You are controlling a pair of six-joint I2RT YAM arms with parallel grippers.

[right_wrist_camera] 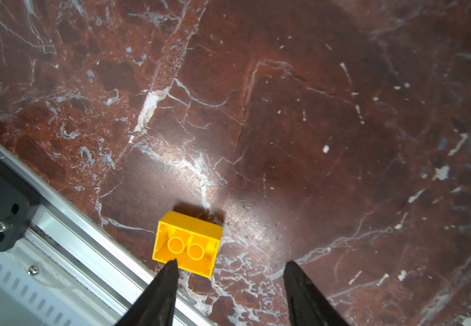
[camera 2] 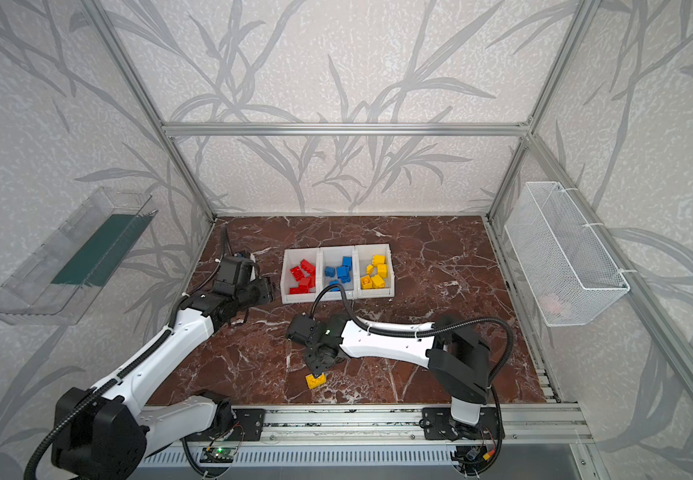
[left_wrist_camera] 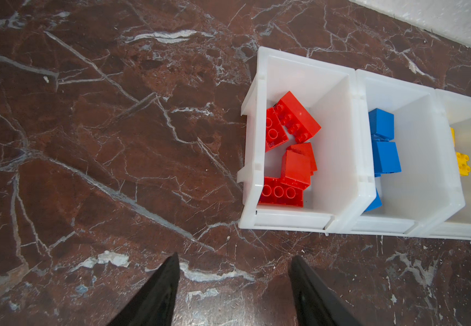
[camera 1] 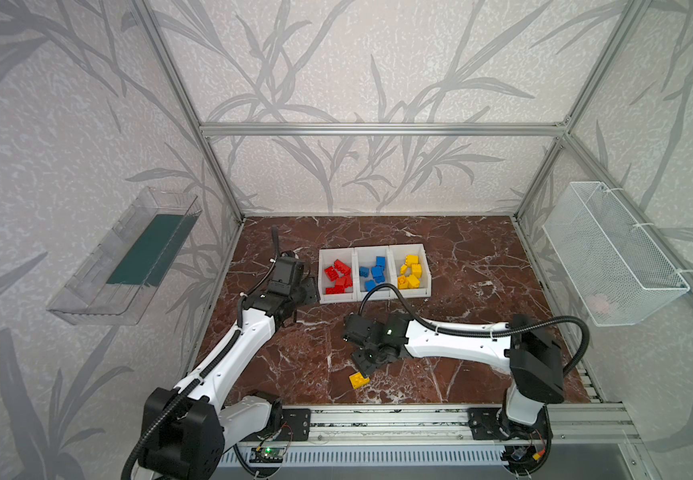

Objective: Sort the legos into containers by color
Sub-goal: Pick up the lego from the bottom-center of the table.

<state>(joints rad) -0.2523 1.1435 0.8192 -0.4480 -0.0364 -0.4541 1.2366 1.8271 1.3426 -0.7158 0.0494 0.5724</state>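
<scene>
Three white containers stand side by side at mid-table. The left one holds several red legos, the middle one blue legos, and the right one yellow legos. A single yellow lego lies upside down near the table's front edge. My right gripper hovers open just above and beside it, one fingertip overlapping its edge. My left gripper is open and empty, next to the red container's front left corner.
An aluminium rail runs along the table's front edge, close in front of the loose yellow lego. A white wire basket hangs on the right wall. A clear plastic tray hangs on the left wall. Frame posts stand at the back corners.
</scene>
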